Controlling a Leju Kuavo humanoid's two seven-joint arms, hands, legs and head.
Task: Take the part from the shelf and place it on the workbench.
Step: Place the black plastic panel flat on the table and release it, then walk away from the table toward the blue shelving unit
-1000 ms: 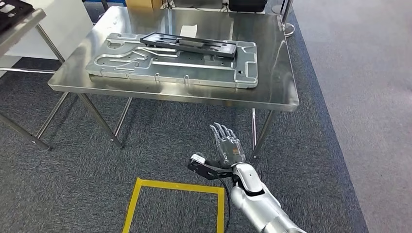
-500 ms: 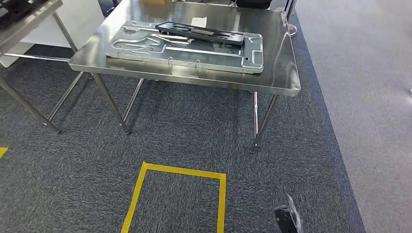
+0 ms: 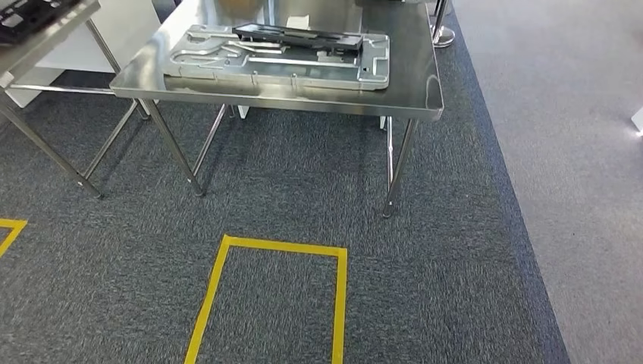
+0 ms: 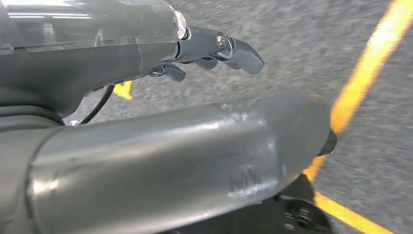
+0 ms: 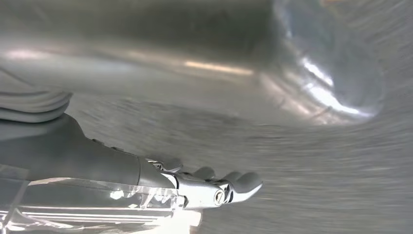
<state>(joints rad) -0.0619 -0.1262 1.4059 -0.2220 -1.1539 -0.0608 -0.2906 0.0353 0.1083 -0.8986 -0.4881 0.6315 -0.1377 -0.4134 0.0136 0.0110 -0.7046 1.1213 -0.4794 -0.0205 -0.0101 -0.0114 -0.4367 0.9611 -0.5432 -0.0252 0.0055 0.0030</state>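
A long black part [image 3: 297,36] lies on a large silver metal plate [image 3: 277,62] on the steel workbench [image 3: 303,97], at the top of the head view. At the far left a steel shelf [image 3: 47,30] carries another black part [image 3: 24,12]. My left hand [image 4: 146,53] hangs over the carpet with its fingers [image 4: 234,48] apart and nothing in it. My right hand [image 5: 146,180] also hangs with its fingers [image 5: 229,187] stretched out, holding nothing.
A yellow tape rectangle [image 3: 280,246] marks the dark carpet in front of the workbench, and a second tape corner [image 3: 11,227] lies at the left edge. Lighter grey floor [image 3: 576,152] runs along the right. Table legs [image 3: 396,171] stand under the bench.
The whole picture has shifted, so the camera moved and the workbench now sits higher and farther off. My right hand, raised and open a second ago, has dropped out of the head view.
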